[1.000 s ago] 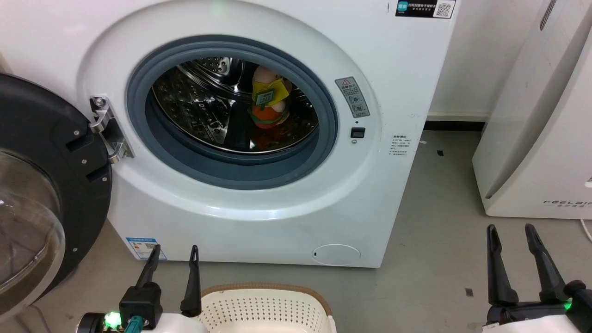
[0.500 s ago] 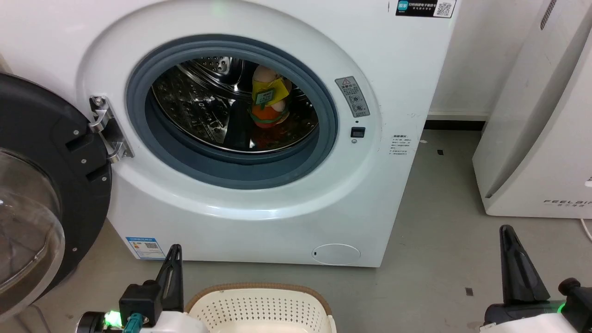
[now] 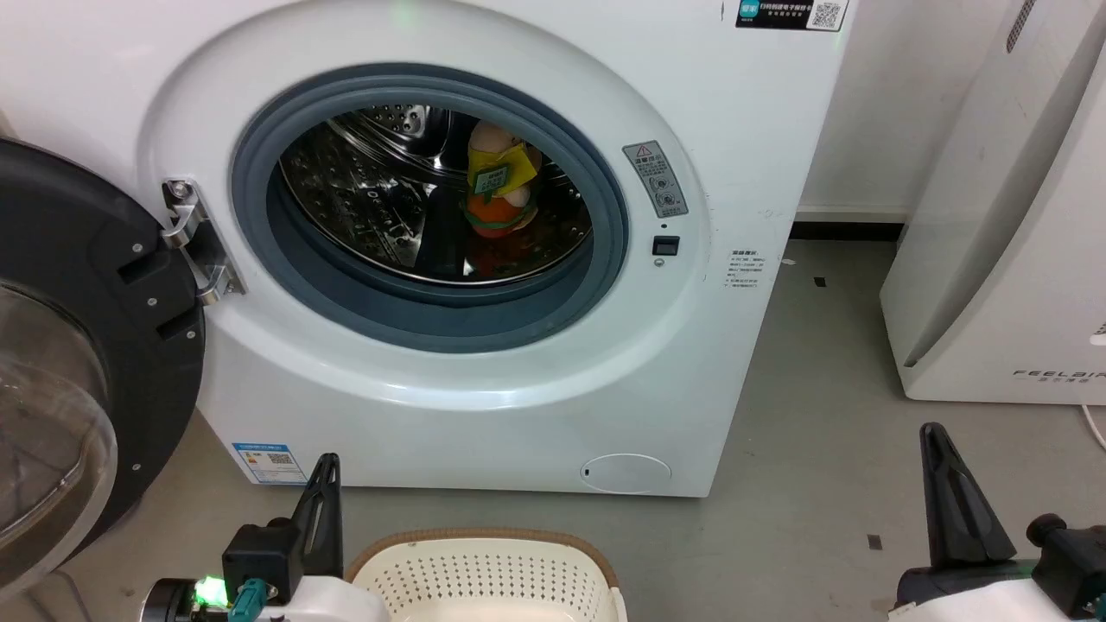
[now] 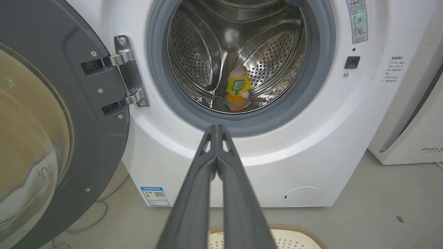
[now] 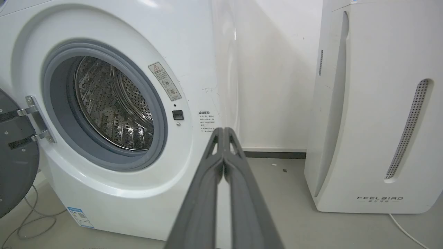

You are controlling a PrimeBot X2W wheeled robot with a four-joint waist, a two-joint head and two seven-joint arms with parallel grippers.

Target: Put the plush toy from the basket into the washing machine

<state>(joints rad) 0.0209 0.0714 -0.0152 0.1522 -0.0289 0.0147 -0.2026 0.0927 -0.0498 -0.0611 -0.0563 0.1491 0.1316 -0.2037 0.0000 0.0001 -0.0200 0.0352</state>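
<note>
The plush toy (image 3: 499,194) lies deep in the washing machine's (image 3: 518,406) steel drum (image 3: 363,199), so the job looks done. The left gripper (image 4: 217,128), beside the basket's (image 3: 484,536) rim, and the right gripper (image 5: 223,129) are both pinched closed, holding nothing.

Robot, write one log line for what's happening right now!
toy: in drum of washer | door: open | basket: on floor | left gripper: shut, empty | right gripper: shut, empty
</note>
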